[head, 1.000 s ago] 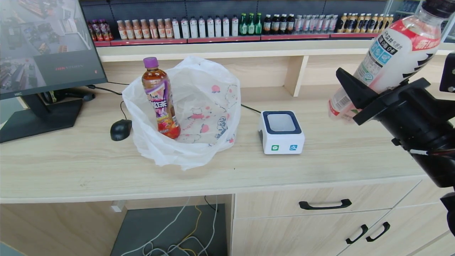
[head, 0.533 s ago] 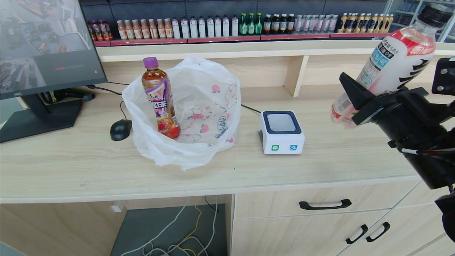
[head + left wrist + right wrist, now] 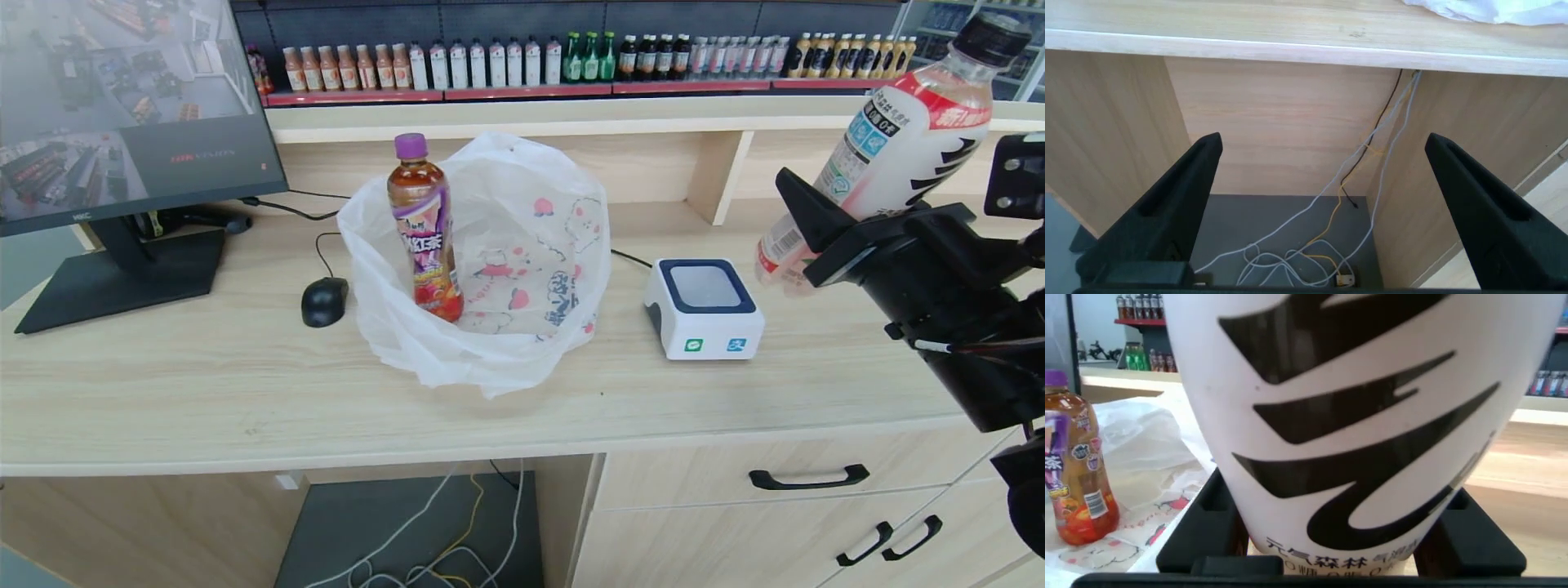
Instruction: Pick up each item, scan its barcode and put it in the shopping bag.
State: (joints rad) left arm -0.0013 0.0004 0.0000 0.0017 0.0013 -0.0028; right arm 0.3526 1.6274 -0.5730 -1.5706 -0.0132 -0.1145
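My right gripper (image 3: 865, 224) is clamped round the white bottle (image 3: 898, 139), held aloft and tilted, cap toward 1 o'clock. It hangs at 2 o'clock from the scanner (image 3: 704, 308). The shopping bag (image 3: 563, 245), with a tea bottle (image 3: 424, 229) upright inside, sits at the scanner's 9. My left gripper (image 3: 1323, 147) hangs spread wide higher than the counter (image 3: 1290, 33) top.

Two bottles, a bag and a scanner.
A white bottle (image 3: 890, 139) with black stripes and a dark cap is held tilted in the air by the right gripper (image 3: 853, 224), right of the white, blue-rimmed scanner (image 3: 704, 309). A purple-capped tea bottle (image 3: 424, 229) is stood upright inside the open white shopping bag (image 3: 563, 204), left of the scanner.
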